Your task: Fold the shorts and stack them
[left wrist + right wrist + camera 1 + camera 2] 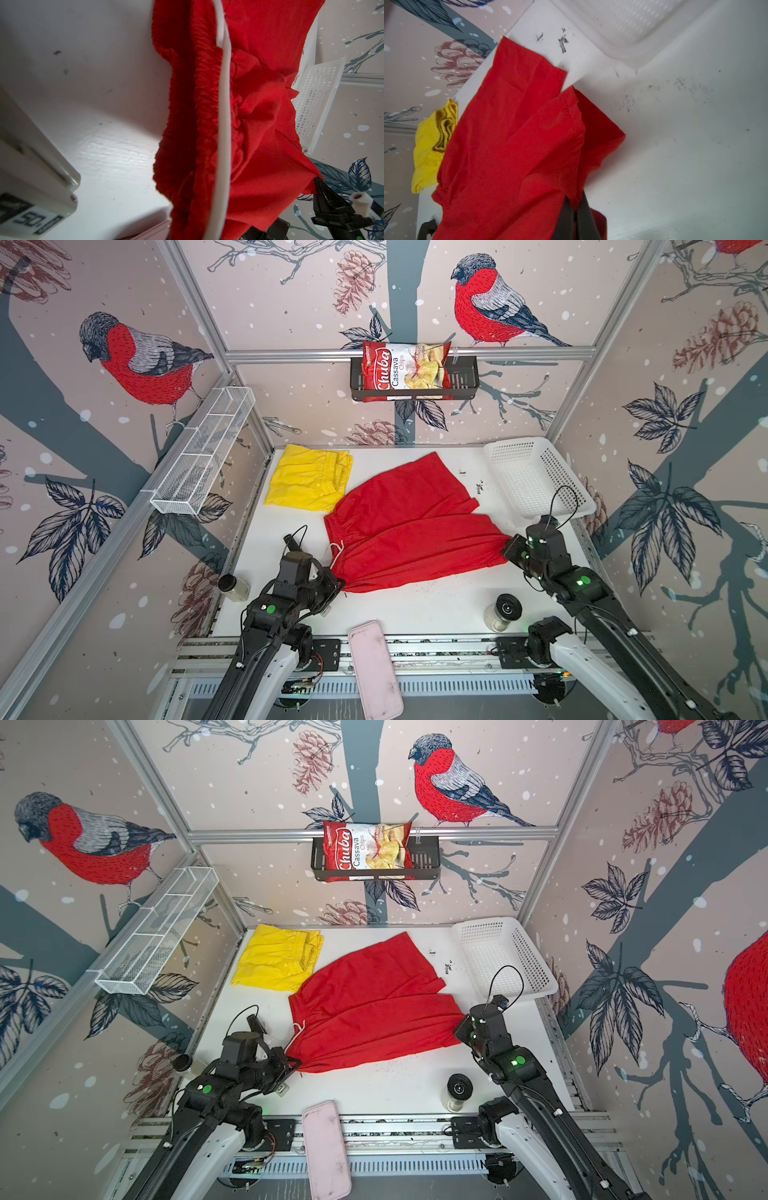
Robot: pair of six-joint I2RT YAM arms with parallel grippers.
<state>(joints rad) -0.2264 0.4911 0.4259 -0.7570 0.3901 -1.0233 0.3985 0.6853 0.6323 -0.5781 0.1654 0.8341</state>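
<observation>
The red shorts (407, 526) (370, 1006) lie spread across the middle of the white table, with a white drawstring (224, 104) at the waistband. My left gripper (341, 583) (297, 1063) is shut on the waistband's near corner; in the left wrist view the fabric (259, 104) hides its jaws. My right gripper (508, 545) (459, 1025) (574, 209) is shut on the near leg's hem corner, the cloth (512, 145) bunched between its black fingers. The yellow shorts (309, 479) (276, 959) (427, 149) lie folded at the back left, touching the red pair.
A white perforated basket (536, 477) (498, 952) stands at the back right. A black-lidded jar (505, 610) is near the front right and a small bottle (232, 587) at the front left. A pink tray (374, 668) overhangs the front rail. A chips bag (405, 369) sits on a wall shelf.
</observation>
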